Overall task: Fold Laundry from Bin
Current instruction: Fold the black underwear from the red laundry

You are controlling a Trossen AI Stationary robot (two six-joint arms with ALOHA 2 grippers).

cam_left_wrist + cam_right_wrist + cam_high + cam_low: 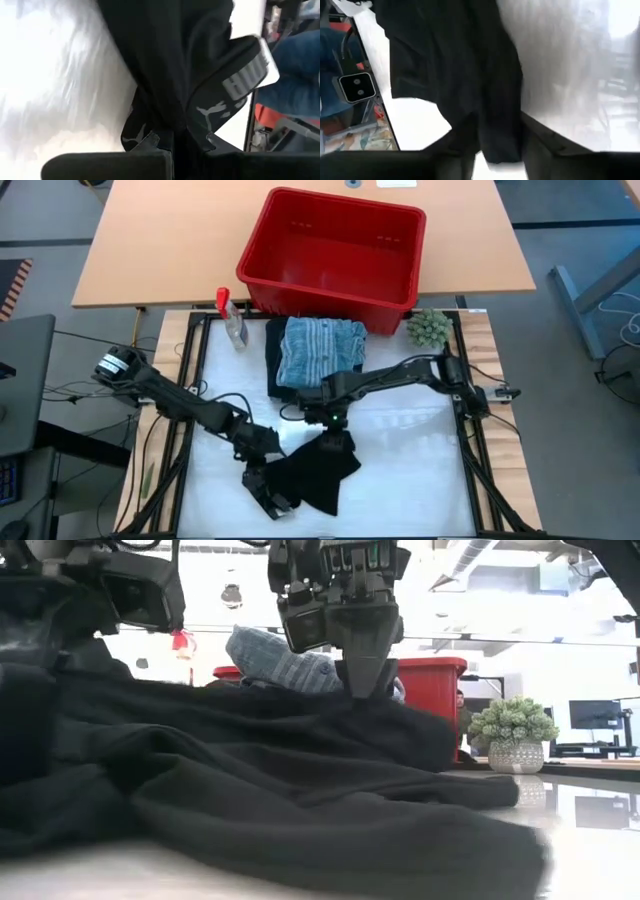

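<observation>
A black garment (318, 465) with small white logos (206, 113) lies crumpled on the white table's near middle. My left gripper (272, 498) is shut on its near-left end. My right gripper (335, 423) stands over its far end, pointing steeply down, fingers apart on either side of a raised fold (497, 115). A faded blue garment (320, 348) rests folded on a dark one at the table's far side. The red bin (330, 245) stands beyond them on a wooden table. My left gripper pinches a bunched part of the black garment's near-left end (172, 131) between its two fingers, coming slanting down from the table's left. The cloth runs away from the fingers in slack folds and lies on the table. My right gripper has the black fold (495, 145) between its parted fingers; a light gap shows beside one finger (455, 145), and I cannot tell whether it touches the cloth.
A clear spray bottle with a red top (233, 318) stands at the far left of the white table. A green potted plant sits at the far right. The table's black frame rails (470, 430) run along both sides. Bare white surface lies right of the black garment.
</observation>
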